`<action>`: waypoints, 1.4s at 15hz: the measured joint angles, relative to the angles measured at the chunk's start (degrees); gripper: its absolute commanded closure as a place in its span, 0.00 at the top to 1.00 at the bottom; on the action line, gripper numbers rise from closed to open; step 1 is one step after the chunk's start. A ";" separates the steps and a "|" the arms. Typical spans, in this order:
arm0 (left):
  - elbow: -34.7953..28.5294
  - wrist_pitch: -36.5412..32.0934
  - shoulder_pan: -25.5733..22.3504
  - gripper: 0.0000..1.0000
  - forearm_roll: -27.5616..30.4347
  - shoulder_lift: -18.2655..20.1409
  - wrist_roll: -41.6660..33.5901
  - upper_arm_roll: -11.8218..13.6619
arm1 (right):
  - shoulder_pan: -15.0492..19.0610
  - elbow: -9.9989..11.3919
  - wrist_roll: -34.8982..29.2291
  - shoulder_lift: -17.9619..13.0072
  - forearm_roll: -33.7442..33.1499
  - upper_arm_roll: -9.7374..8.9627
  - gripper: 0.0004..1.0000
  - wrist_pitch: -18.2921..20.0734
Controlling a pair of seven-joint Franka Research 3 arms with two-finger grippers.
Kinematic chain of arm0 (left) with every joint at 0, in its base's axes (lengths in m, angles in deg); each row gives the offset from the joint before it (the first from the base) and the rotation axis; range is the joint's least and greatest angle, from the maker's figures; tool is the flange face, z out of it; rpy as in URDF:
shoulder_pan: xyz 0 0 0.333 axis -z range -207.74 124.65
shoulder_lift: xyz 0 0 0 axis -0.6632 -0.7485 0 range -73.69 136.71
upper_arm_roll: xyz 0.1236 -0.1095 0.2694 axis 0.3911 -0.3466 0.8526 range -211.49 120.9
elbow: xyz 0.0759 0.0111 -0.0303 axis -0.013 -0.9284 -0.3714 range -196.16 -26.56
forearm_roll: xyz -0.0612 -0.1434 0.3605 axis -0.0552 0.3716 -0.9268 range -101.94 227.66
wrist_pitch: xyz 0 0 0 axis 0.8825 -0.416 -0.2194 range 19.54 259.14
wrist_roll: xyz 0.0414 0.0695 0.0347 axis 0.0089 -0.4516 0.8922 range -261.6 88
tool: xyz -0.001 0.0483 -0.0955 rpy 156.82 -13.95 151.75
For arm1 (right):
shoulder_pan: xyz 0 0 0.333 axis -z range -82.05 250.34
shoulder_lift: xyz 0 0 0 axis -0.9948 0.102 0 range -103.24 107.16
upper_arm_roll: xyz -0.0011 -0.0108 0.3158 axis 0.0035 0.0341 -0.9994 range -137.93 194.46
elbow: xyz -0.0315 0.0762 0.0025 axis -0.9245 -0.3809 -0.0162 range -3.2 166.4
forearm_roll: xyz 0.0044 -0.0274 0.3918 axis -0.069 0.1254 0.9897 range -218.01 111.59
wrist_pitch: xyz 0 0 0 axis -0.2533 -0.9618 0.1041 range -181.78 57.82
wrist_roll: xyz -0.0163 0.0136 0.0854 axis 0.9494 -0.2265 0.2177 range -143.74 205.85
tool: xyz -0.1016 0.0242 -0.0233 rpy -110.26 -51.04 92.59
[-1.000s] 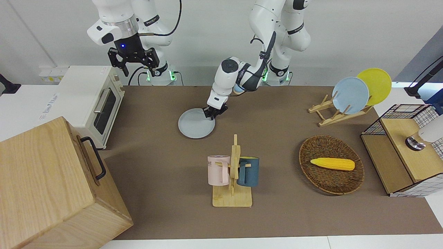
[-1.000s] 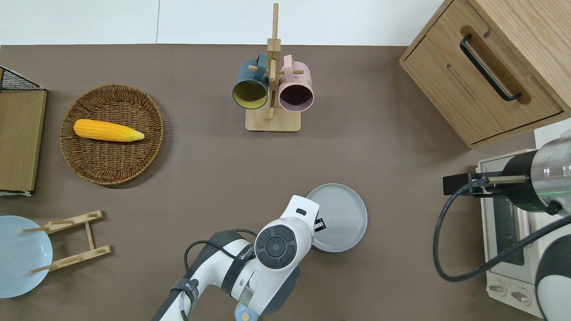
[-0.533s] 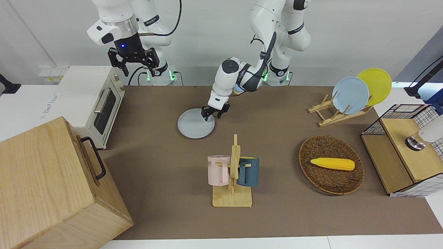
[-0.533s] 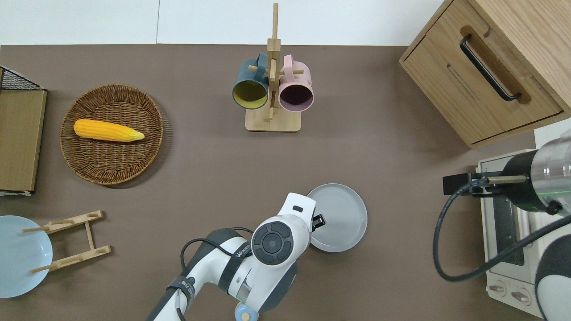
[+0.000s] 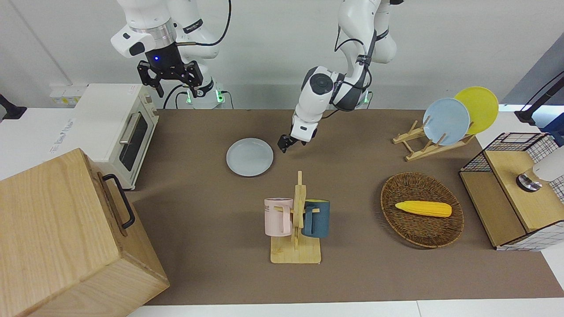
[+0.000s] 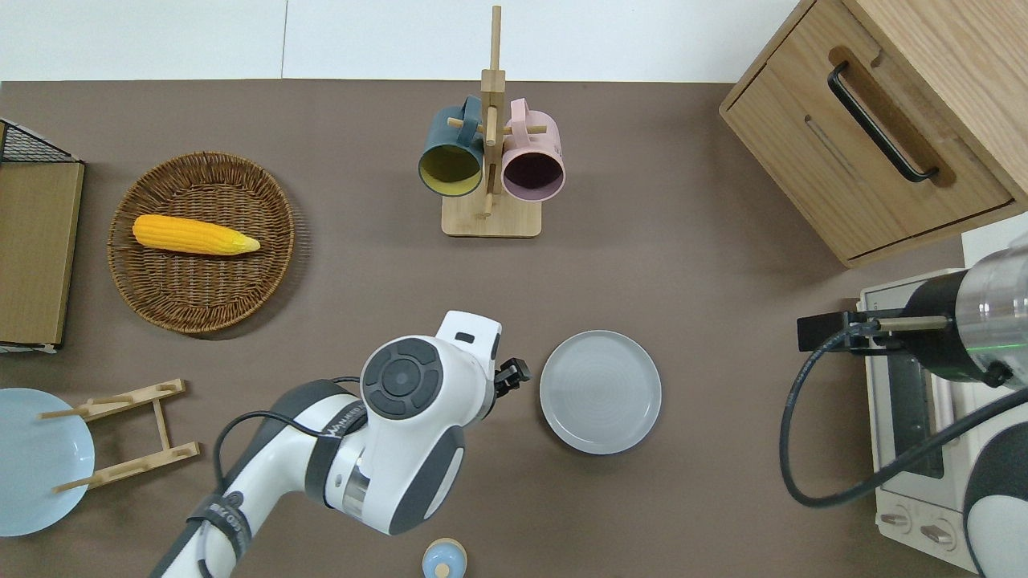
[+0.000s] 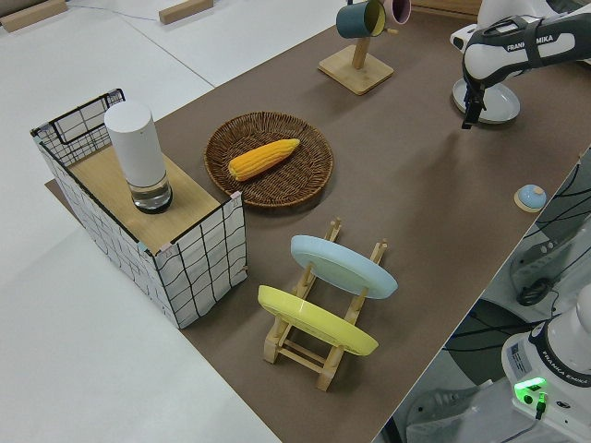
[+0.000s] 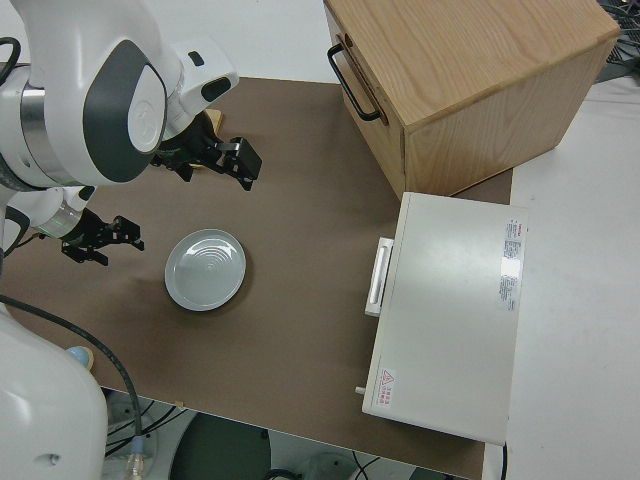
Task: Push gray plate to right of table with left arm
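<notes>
The gray plate (image 5: 250,157) lies flat on the table (image 5: 361,273), nearer to the robots than the mug rack. It also shows in the overhead view (image 6: 601,392) and the right side view (image 8: 205,270). My left gripper (image 5: 284,144) hangs just above bare table beside the plate, toward the left arm's end, a small gap away from its rim (image 6: 514,376). Its fingers stand apart and hold nothing (image 8: 95,240). My right arm is parked, its gripper (image 5: 176,88) open and empty.
A mug rack (image 5: 296,220) with a pink and a blue mug stands mid-table. A toaster oven (image 5: 114,127) and a wooden cabinet (image 5: 66,237) fill the right arm's end. A wicker basket (image 5: 421,229) with corn, a plate rack (image 5: 423,147) and a wire shelf (image 5: 511,185) are at the left arm's end.
My left gripper has lifted off the plate's rim and pulled away toward the left arm's end. The plate has stayed where it was. The right arm has not moved.
</notes>
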 measured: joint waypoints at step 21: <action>17.16 -26.99 -12.51 0.99 -8.28 3.66 -46.88 22.35 | 0.00 0.00 0.00 0.00 0.00 0.00 1.00 0.00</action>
